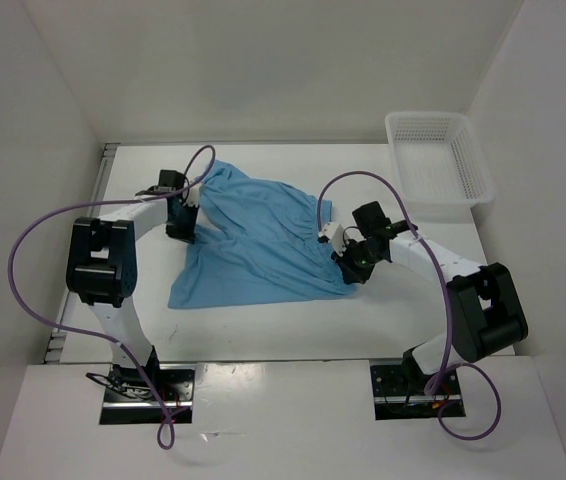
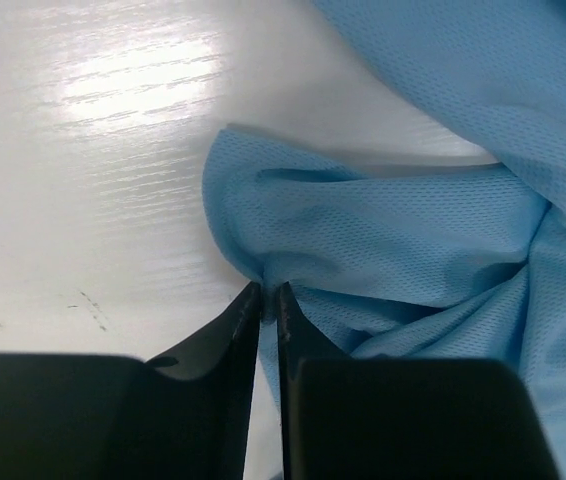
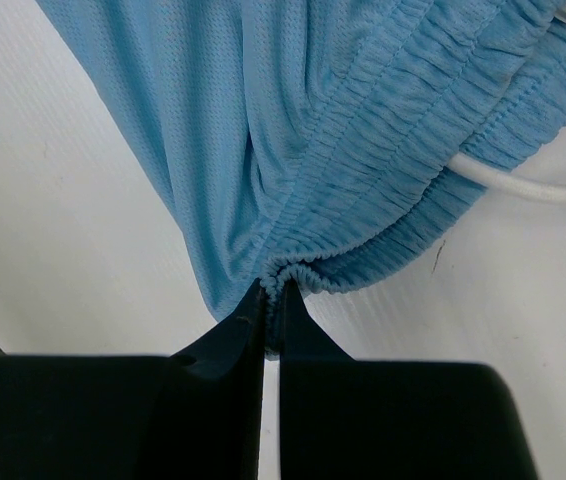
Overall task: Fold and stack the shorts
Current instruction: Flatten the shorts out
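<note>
The light blue shorts (image 1: 258,245) lie spread on the white table in the top view. My left gripper (image 1: 180,228) is shut on a hem edge of the shorts (image 2: 363,240) at their left side; its jaws (image 2: 268,295) pinch the fabric. My right gripper (image 1: 351,268) is shut on the gathered elastic waistband (image 3: 383,190) at the right side; its tips (image 3: 275,290) pinch the band's edge. The white drawstring cord (image 3: 523,185) lies on the table beside the waistband.
A white plastic mesh basket (image 1: 473,165) stands at the back right. White walls enclose the table on the left, back and right. Purple cables loop over both arms.
</note>
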Tool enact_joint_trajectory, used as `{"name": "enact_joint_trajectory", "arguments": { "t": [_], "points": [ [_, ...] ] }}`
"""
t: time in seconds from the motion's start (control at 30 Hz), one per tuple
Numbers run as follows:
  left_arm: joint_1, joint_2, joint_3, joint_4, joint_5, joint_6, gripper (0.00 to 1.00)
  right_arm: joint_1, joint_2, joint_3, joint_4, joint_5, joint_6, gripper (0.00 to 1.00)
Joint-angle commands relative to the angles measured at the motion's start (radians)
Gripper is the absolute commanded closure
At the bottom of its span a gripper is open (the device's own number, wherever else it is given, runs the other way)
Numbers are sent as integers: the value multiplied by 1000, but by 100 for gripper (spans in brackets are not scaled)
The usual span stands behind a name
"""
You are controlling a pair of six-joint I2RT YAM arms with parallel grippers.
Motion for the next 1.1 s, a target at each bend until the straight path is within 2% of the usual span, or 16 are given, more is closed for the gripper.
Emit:
{"name": "enact_joint_trajectory", "arguments": {
  "t": [0.0,0.23,0.37,0.4,0.5,0.57,0.6,0.63,0.73,0.9,0.97,1.07],
  "points": [
    [1,0,25,28,-79,5,83,1,-18,-13,20,23,-27,100],
    [37,-19,48,66,-185,5,83,1,-18,-53,20,44,-60,100],
    [46,-8,81,66,-205,5,76,1,-29,-83,20,55,-70,100],
    [46,-8,81,77,-222,5,71,1,-29,-83,20,55,-70,100],
    [55,-8,103,88,-241,5,68,1,-38,-83,20,55,-70,100],
    [55,-8,103,60,-216,5,58,1,-38,-93,29,55,-70,100],
    [55,-19,94,51,-207,5,55,1,-38,-93,29,55,-70,97],
    [55,-39,94,42,-207,5,52,1,-38,-80,42,64,-70,76],
    [46,-108,60,0,-198,5,51,1,-38,-33,42,73,-44,51],
    [25,-308,-44,-132,-178,5,45,1,-56,62,75,99,53,33],
    [12,-339,-133,-177,-178,5,39,1,-56,84,144,109,146,21],
    [12,-349,-249,-178,-187,5,35,1,-32,84,215,109,260,17]
  ]
}}
